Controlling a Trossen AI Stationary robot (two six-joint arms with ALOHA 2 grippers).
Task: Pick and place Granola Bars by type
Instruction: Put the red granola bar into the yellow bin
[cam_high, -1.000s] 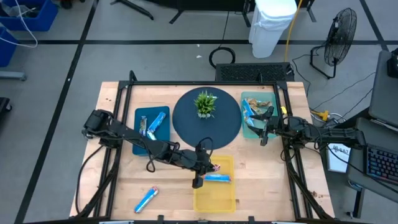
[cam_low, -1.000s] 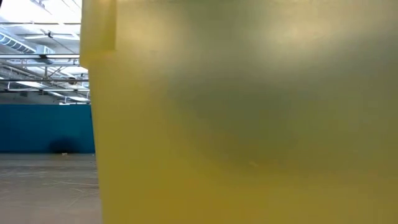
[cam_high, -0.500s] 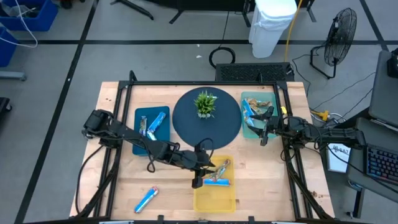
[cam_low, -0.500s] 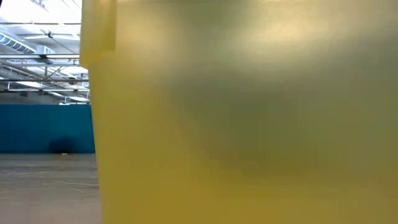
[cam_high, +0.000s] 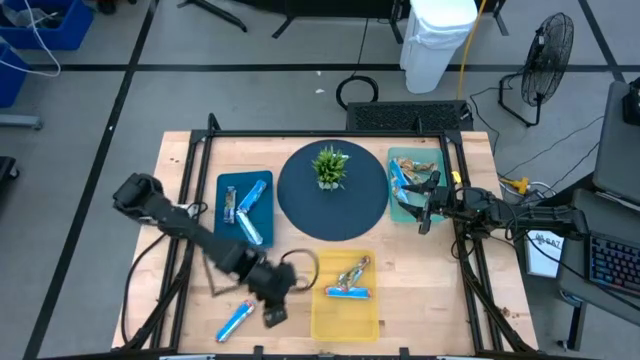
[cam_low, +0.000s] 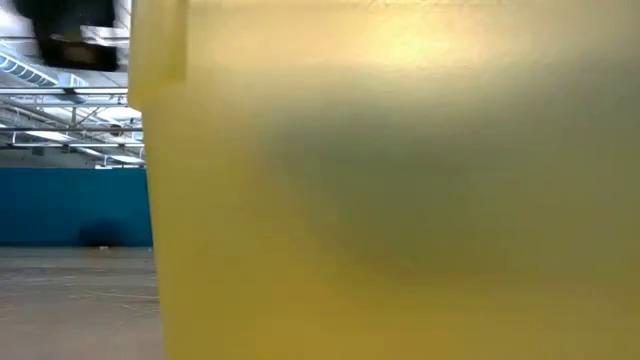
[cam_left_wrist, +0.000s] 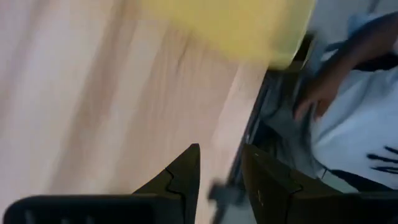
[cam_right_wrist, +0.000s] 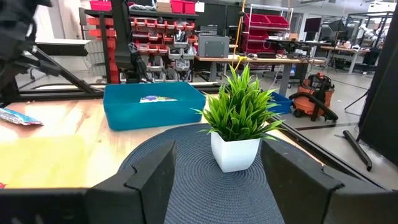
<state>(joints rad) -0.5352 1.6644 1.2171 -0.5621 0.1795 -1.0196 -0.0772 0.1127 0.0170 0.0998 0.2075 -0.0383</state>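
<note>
The left arm reaches from the table's left edge diagonally toward the front, its elbow low over the wood and its left gripper (cam_high: 276, 316) close to the front edge, left of the middle. In the left wrist view its two dark fingers (cam_left_wrist: 184, 180) stand slightly apart with nothing between them. The right arm waits near the right edge, right gripper (cam_high: 424, 212) spread wide and empty

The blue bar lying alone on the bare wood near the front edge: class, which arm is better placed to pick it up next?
Left. The left gripper hovers beside the blue bar, while the right gripper sits far across by the teal tray.
</note>
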